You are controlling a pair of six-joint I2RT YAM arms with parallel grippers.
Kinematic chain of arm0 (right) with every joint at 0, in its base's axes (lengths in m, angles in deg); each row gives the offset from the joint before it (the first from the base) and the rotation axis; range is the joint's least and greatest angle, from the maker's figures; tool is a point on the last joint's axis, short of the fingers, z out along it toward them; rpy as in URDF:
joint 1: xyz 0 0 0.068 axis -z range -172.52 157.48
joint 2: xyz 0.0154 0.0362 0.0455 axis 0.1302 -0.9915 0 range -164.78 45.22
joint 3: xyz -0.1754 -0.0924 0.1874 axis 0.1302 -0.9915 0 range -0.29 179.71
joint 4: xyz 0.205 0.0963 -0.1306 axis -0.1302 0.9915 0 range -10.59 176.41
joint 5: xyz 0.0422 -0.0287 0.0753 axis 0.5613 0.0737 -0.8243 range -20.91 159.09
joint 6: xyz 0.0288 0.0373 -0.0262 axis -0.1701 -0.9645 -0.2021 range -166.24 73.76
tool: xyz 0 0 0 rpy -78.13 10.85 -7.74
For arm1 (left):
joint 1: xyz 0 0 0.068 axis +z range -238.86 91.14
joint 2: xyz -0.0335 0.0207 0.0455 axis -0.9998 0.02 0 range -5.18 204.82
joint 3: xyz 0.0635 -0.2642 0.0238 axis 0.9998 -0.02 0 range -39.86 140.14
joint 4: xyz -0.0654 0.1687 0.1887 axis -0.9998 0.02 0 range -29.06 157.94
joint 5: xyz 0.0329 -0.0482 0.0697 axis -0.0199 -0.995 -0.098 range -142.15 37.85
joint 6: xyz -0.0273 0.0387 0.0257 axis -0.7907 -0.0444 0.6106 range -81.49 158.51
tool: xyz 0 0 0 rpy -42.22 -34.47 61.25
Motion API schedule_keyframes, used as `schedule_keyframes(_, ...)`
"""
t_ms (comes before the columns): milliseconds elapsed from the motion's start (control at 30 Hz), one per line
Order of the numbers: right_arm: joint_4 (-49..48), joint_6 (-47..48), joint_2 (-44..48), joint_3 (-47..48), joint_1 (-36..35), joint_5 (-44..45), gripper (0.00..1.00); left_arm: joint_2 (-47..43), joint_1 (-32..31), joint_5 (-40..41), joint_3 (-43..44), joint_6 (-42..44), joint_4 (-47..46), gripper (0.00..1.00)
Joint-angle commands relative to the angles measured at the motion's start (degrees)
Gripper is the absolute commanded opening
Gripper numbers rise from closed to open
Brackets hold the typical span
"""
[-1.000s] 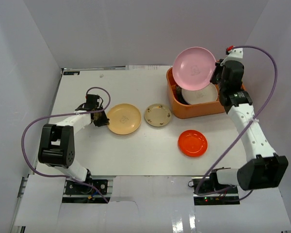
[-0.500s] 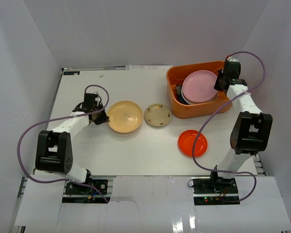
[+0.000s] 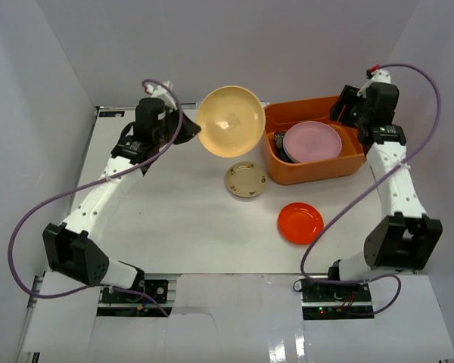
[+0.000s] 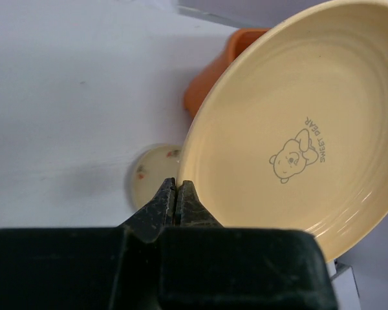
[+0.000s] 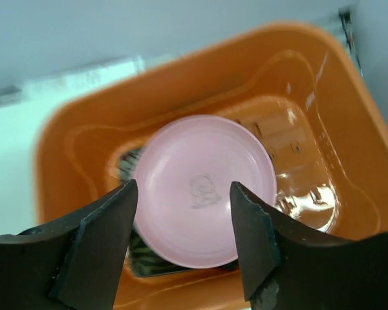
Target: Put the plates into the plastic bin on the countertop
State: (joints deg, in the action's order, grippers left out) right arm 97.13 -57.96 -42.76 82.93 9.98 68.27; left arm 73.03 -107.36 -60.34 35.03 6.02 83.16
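One orange plastic bin sat at the far right of the white counter, its long axis running left to right. Four plates showed clearly.

A yellow plate printed with a small bear was in the air just left of the bin. It was steeply tilted, with its hollow face toward the overhead camera. The left gripper was clenched on its lower left rim.

A pink plate lay flat and face up inside the bin, on top of other dishes. Edges of darker dishes peeked out beneath it, but their number could not be told.

A small tan plate and an orange-red plate lay flat on the counter, apart from each other and nearer the arms than the bin.

The right gripper hung over the bin, its fingers spread wide with nothing between them.

In the left wrist view the yellow plate ran off the right edge and hid most of the bin.
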Motion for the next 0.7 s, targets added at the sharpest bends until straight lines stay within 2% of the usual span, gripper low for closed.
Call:
schedule_keyframes(0,-5.23,-2.16,10.89,-0.95,-0.13,-4.71,0.64,6.83,-6.80,2.64,8.93,-1.26,-0.51,0.00)
schedule_keyframes(33,-5.67,-2.33,12.56,-1.22,-0.13,-4.80,0.57,8.60,-7.85,3.17,11.13,-1.35,-0.42,0.00)
schedule_keyframes(67,-5.94,-3.03,14.23,-1.31,-0.13,-5.07,0.27,10.45,-10.21,4.05,15.33,-1.26,-0.33,0.00)
schedule_keyframes(100,-6.20,-3.74,17.46,-1.31,-0.13,-6.29,0.14,14.38,-11.54,6.23,17.46,-0.91,-0.33,0.00)
schedule_keyframes(133,-6.55,-4.44,18.89,-1.22,-0.13,-7.43,0.08,16.34,-12.60,7.12,19.48,-0.82,-0.33,0.00)
schedule_keyframes(367,-11.03,-12.00,30.40,-4.99,-0.13,-16.56,0.08,32.60,-20.07,12.40,35.65,-3.54,-2.09,0.00)
schedule_keyframes(533,-9.90,-12.36,32.52,-8.24,-0.22,-18.16,0.09,45.77,-23.06,12.49,53.38,-4.86,0.80,0.00)
schedule_keyframes(667,-8.31,-11.56,34.36,-10.88,-0.22,-18.86,0.09,51.75,-24.91,13.72,59.92,-5.21,-0.85,0.00)
